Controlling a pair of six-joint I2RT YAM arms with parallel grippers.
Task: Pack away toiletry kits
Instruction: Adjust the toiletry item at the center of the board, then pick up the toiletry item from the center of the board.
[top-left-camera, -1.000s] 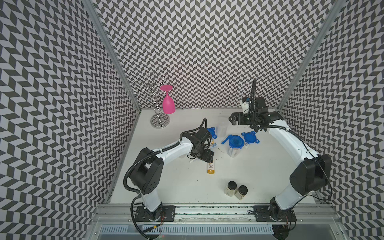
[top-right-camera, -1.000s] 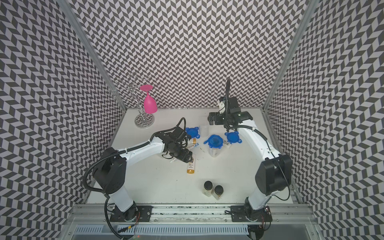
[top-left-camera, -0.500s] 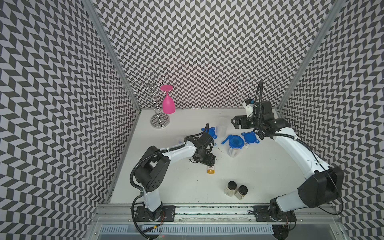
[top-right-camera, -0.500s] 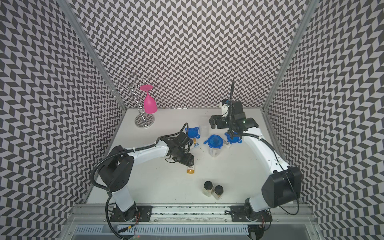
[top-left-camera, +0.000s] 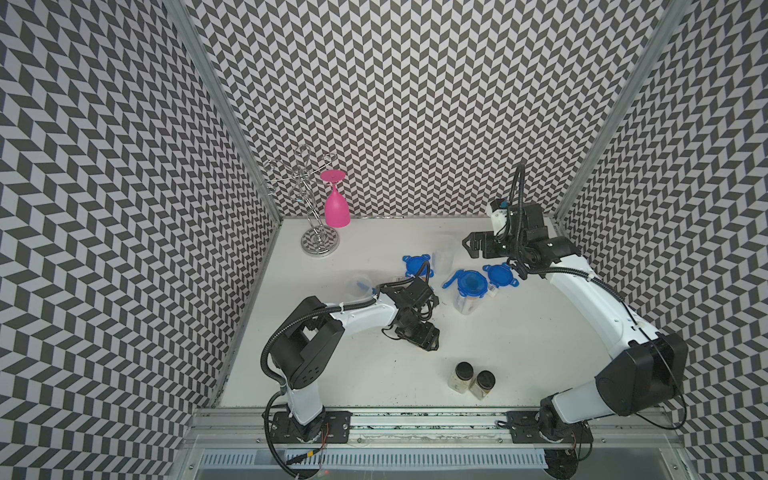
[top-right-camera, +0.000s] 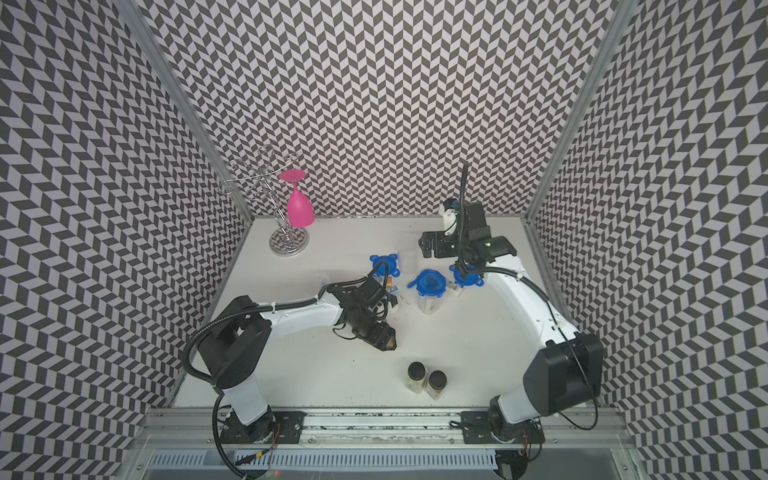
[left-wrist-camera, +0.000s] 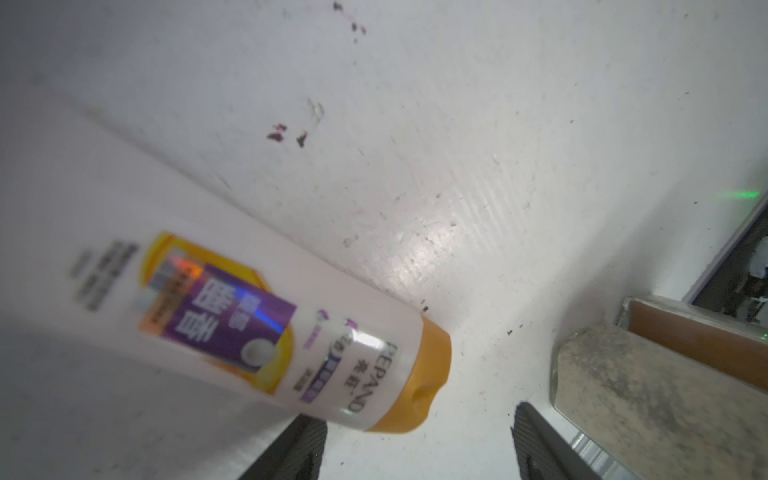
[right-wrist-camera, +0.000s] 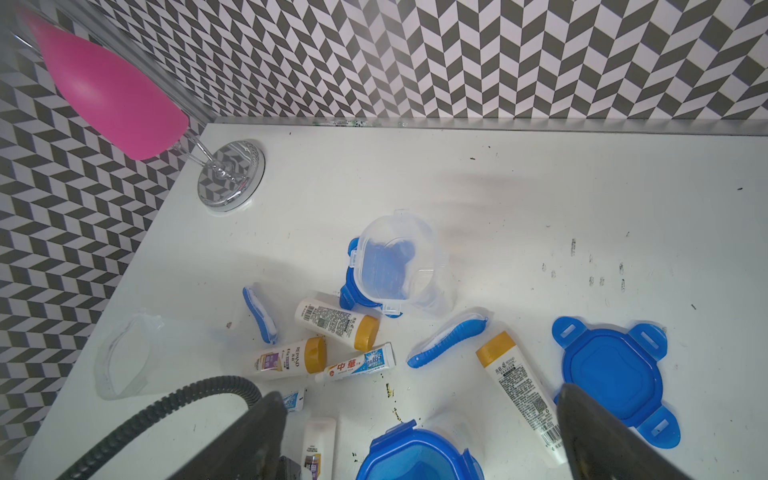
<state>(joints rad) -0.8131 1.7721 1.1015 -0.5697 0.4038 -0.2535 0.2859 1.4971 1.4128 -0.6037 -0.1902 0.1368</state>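
my left gripper (top-left-camera: 430, 340) hangs low over the middle of the white table (top-left-camera: 519, 332). its fingers are set well apart and nothing is pinched between them. just ahead of them a bottle (left-wrist-camera: 257, 316) lies on its side. it has a white body and a gold cap (left-wrist-camera: 424, 374) that points toward my fingertips. its label is purple and gold, with a shiny strip across it and small dark lettering near the cap. the far end of the bottle is blurred.

my right gripper (top-left-camera: 471, 248) hovers near the back right of the table, fingers at their widest and empty. below it the rest of the kits lie strewn. a pair of gold-capped bottles (right-wrist-camera: 336, 326) lie side by side, with a white and blue toothpaste tube (right-wrist-camera: 355, 365) just beside them. near those is a blue toothbrush (right-wrist-camera: 446, 340), then another bottle (right-wrist-camera: 521, 390) next to a loose blue lid (right-wrist-camera: 615, 374). the open tub (right-wrist-camera: 399, 262) stands clear and upright just beside a second lid. the tipped tub (right-wrist-camera: 129, 353) lies on its side. the lidded tub (top-left-camera: 469, 286) stands between my two arms.
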